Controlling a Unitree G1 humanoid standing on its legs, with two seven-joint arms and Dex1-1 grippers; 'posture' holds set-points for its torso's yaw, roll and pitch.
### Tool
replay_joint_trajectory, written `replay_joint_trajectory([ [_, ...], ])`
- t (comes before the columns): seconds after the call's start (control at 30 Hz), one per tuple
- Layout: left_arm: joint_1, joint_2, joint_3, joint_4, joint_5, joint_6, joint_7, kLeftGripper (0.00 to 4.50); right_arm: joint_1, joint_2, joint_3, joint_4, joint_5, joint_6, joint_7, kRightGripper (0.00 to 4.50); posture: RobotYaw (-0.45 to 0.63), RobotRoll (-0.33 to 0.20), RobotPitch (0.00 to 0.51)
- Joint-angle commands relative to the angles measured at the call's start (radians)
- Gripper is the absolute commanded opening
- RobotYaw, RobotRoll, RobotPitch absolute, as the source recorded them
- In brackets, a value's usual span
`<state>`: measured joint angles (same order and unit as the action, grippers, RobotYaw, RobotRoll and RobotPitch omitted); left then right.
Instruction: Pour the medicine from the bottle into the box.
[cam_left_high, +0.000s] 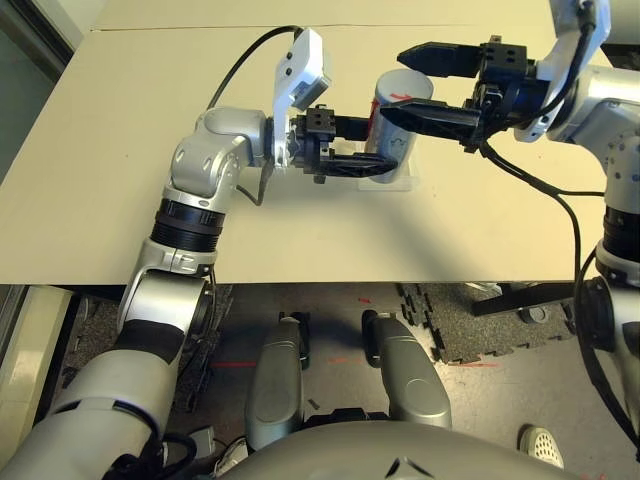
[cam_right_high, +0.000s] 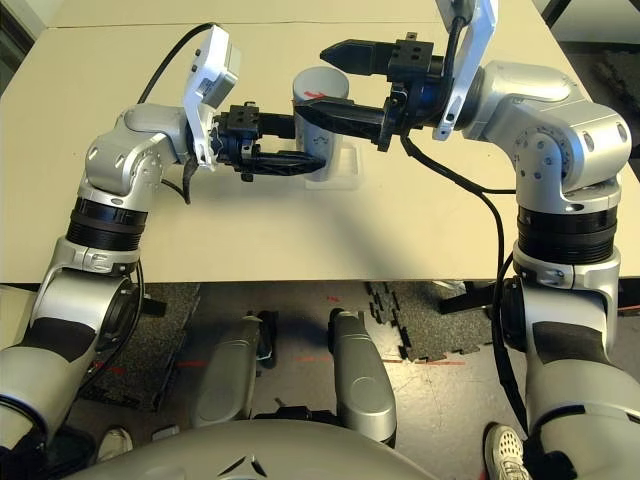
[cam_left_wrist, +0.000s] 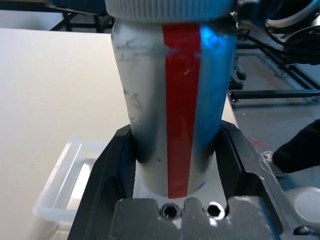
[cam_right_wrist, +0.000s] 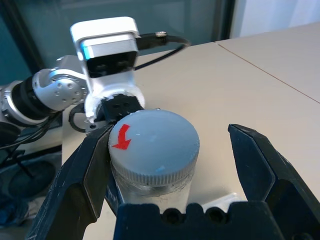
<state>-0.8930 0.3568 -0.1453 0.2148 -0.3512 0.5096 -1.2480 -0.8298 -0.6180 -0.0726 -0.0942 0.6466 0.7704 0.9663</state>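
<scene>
bottle (cam_left_high: 398, 122) upright over the beige table (cam_left_high: 120, 180), pinched low on its body by the left gripper (cam_left_high: 362, 147), black fingers (cam_left_wrist: 107, 165) clamped on either side. red stripe down the bottle's silver side in the left wrist view. cap (cam_right_wrist: 154, 143) on, round and grey with a red arrow on top. right gripper (cam_right_wrist: 165, 170) level with the cap, reaching in from the opposite side, jaws spread wide: one finger (cam_right_wrist: 82, 175) right against the cap's edge, the other well clear of it. box (cam_left_wrist: 62, 175), clear plastic, on the table directly beneath and just behind the bottle, partly hidden by the left gripper; whether the bottle's base touches it cannot be told. black cable (cam_left_high: 560, 200) hanging from the right wrist.
</scene>
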Motion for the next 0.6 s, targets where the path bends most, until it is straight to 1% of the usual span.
replay_joint_trajectory([
  [0.03, 0.008, 0.013, -0.007, -0.014, -0.012, -0.011, -0.014, 2.51, 0.027, -0.042, -0.074, 0.071, -0.020, -0.031, -0.030, 4.50, -0.08, 0.000, 0.186],
  [0.2, 0.004, 0.018, -0.003, -0.004, -0.015, -0.016, -0.002, 2.51, 0.064, -0.088, -0.095, 0.134, -0.028, -0.062, -0.015, 4.50, -0.08, 0.000, 0.189],
  [0.27, 0.001, 0.017, 0.000, 0.004, -0.015, -0.021, 0.003, 2.51, 0.083, -0.096, -0.096, 0.123, -0.018, -0.060, -0.018, 4.50, -0.08, 0.000, 0.190],
  [0.37, -0.003, 0.012, 0.006, 0.021, -0.013, -0.038, 0.011, 2.51, 0.093, -0.085, -0.100, 0.088, 0.009, -0.039, -0.038, 4.50, -0.09, 0.000, 0.192],
  [0.6, -0.034, -0.016, 0.038, 0.116, 0.000, -0.136, 0.045, 2.50, 0.082, -0.053, -0.103, 0.017, 0.074, 0.018, -0.084, 4.50, -0.09, 0.000, 0.193],
])
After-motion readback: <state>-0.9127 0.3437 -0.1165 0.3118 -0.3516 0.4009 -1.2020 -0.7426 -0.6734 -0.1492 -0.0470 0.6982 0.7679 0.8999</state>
